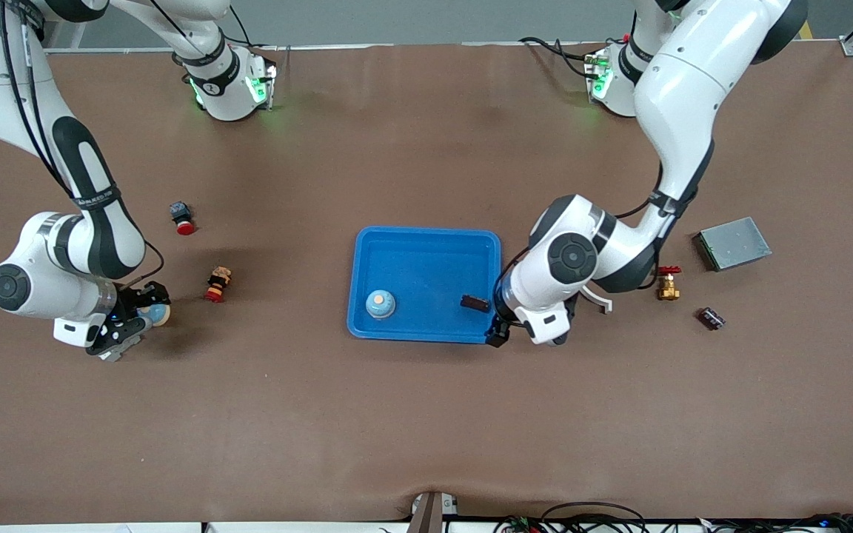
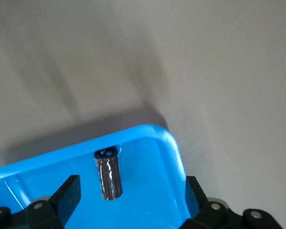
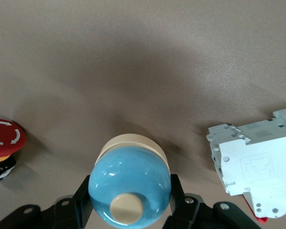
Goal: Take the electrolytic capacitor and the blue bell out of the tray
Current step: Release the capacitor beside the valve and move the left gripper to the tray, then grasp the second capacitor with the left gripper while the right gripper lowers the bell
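A blue tray sits mid-table. In it rest a blue bell with a beige button and a dark capacitor. My left gripper hangs open over the tray's corner toward the left arm's end. In the left wrist view the capacitor lies on the tray floor, loose between the spread fingers of the left gripper. My right gripper is low at the right arm's end, shut on a second blue bell. This bell fills the right gripper.
A red push-button and a small red-and-yellow piece lie near the right arm. A white breaker sits beside the held bell. Toward the left arm's end are a brass valve, another capacitor and a grey metal box.
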